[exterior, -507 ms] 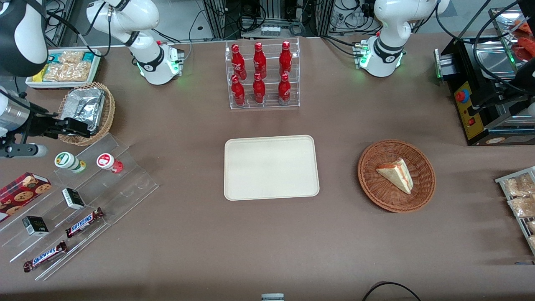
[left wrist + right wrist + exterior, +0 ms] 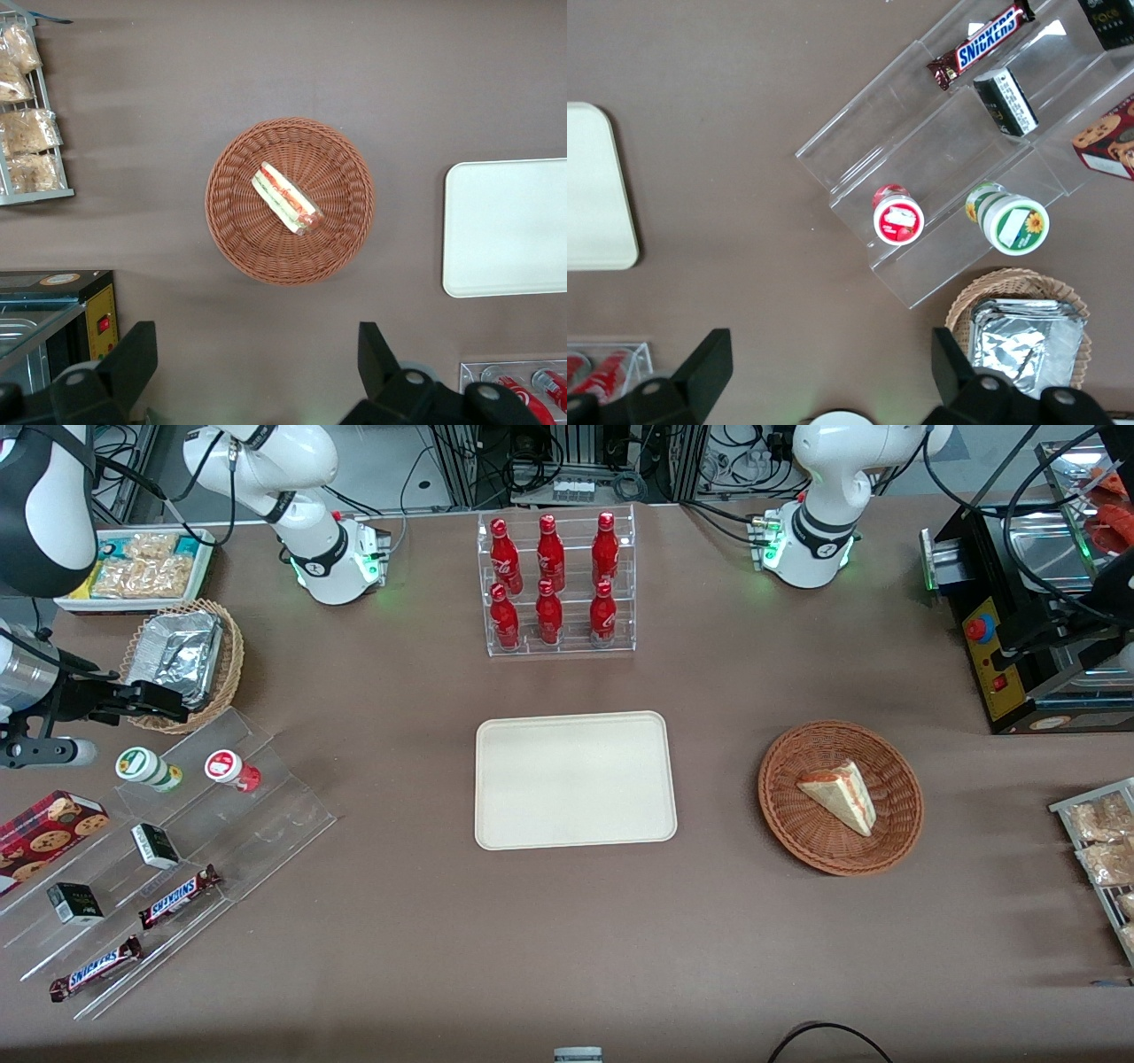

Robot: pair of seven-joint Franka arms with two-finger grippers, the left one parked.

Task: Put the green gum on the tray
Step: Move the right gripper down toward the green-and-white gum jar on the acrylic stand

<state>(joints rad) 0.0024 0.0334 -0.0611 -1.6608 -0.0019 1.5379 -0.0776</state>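
Note:
The green gum (image 2: 147, 767) is a small white bottle with a green-and-white lid. It stands on the top step of a clear acrylic rack (image 2: 177, 850), beside a red-lidded bottle (image 2: 229, 769). It also shows in the right wrist view (image 2: 1015, 222), with the red-lidded bottle (image 2: 897, 219) beside it. The cream tray (image 2: 576, 779) lies flat at mid table, and its edge shows in the right wrist view (image 2: 594, 186). My right gripper (image 2: 177, 702) hangs open and empty above the table, a little farther from the front camera than the gum; in the right wrist view (image 2: 828, 367) its fingers stand wide apart.
A wicker basket with a foil container (image 2: 182, 657) sits under the gripper. The rack also holds Snickers bars (image 2: 177, 895), small dark boxes (image 2: 154, 845) and a cookie box (image 2: 49, 828). A bottle rack (image 2: 556, 584) and a basket with a sandwich (image 2: 840, 797) stand farther along the table.
The right gripper has stayed in the same place. Nothing else has moved either.

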